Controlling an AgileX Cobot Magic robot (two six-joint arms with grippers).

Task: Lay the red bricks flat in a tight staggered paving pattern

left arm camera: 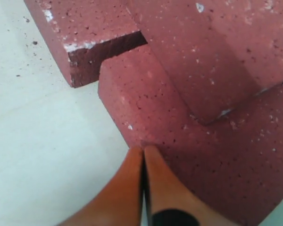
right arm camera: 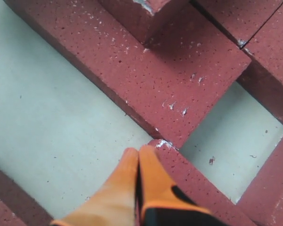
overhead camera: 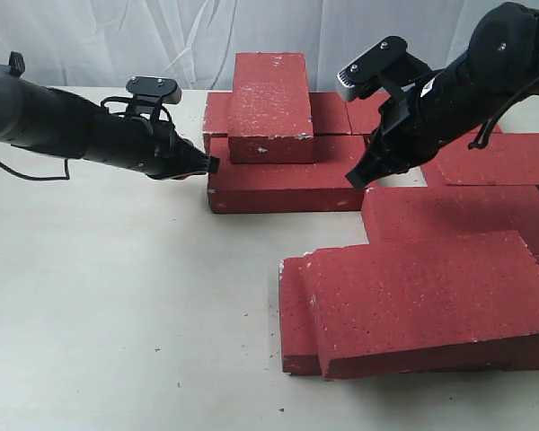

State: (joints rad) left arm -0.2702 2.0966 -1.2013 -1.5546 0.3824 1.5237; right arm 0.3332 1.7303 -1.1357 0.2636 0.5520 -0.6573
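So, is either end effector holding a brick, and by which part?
Nothing is held. Both are shut, empty: left end effector at the end of the lower brick, right end effector at the corner of another brick.

exterior: high, wide, table (overhead camera: pixel 117 314) | wrists: close, downward, same red bricks (right arm camera: pixel 155 80)

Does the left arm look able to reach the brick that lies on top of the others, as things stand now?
Probably yes. The left gripper, shut, is at the end of the long brick under the top brick, and nothing stands between them.
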